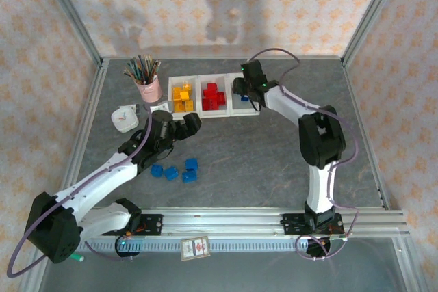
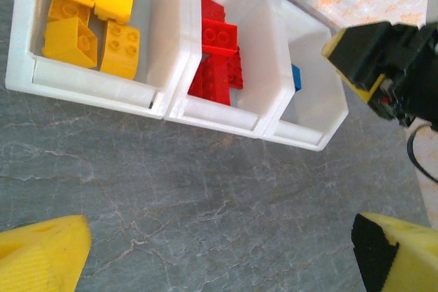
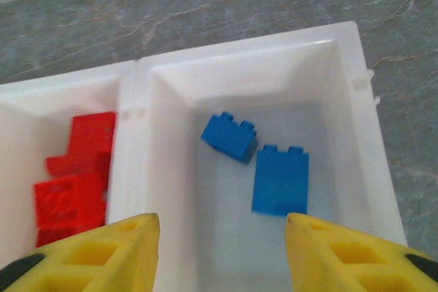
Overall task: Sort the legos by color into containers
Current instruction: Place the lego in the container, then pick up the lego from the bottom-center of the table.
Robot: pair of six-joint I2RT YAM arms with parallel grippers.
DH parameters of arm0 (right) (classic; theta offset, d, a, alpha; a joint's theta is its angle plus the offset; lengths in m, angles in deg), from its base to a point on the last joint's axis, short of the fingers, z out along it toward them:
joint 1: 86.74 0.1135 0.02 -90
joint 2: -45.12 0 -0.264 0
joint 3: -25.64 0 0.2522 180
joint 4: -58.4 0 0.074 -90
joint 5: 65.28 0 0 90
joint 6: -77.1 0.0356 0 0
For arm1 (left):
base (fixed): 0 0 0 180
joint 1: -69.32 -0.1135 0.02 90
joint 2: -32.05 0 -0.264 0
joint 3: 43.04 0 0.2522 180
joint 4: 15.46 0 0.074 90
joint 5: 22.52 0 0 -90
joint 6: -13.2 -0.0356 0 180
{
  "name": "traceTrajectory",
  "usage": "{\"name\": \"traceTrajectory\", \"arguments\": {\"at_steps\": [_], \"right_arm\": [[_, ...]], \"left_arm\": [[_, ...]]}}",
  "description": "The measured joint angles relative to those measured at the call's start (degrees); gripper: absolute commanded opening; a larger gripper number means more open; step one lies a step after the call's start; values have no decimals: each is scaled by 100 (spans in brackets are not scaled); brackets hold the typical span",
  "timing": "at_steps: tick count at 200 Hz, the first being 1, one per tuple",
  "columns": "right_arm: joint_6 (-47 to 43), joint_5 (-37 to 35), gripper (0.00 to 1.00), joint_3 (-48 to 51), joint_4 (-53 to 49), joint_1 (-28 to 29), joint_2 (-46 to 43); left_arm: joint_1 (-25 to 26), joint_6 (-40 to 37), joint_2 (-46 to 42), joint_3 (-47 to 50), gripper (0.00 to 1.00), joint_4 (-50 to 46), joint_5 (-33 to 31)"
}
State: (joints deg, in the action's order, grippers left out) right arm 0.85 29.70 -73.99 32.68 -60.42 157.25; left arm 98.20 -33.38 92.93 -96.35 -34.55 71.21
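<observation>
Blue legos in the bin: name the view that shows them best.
Right wrist: both blue legos lie unobstructed inside the bin. Left wrist catches one blue edge behind the wall; top external, a blue patch.

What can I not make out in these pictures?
Top external: the right end effector covers part of the right-hand container, so its contents cannot be counted.
Left wrist: that container's wall hides all but an edge of a blue lego.
Right wrist: the red legos are blurred and cut by the left finger.
Top external: the white object beside the pink cup is too small to identify.
</observation>
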Motion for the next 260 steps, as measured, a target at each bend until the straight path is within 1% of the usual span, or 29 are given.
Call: {"name": "traceTrajectory", "arguments": {"at_steps": [27,50,73,112,172,205,235,260], "right_arm": [[7,11,55,608,179,304,-549],[13,-26,57,992,227,651,-800],[17,-79,60,1281,232,1025,-916],[17,-157,64,1499,223,1744,-929],[72,-162,70,1484,42,2789,-848],[479,-229,74,1405,-177,3176,-603],[929,-402,82,1281,-374,3504,-354],[1196,-544,85,1075,-527,3746,-96]], "left_arm": [[0,9,-337,120,99,-46,-127],[0,28,-654,363,99,-133,-262],[0,111,-953,590,99,-326,-400],[0,267,-1464,846,99,-778,-721],[-17,525,-2297,925,99,-1517,-1174],[-50,658,-2664,929,99,-1897,-1351],[-52,758,-2959,931,99,-2173,-1471],[-52,780,-3141,935,99,-2321,-1530]]}}
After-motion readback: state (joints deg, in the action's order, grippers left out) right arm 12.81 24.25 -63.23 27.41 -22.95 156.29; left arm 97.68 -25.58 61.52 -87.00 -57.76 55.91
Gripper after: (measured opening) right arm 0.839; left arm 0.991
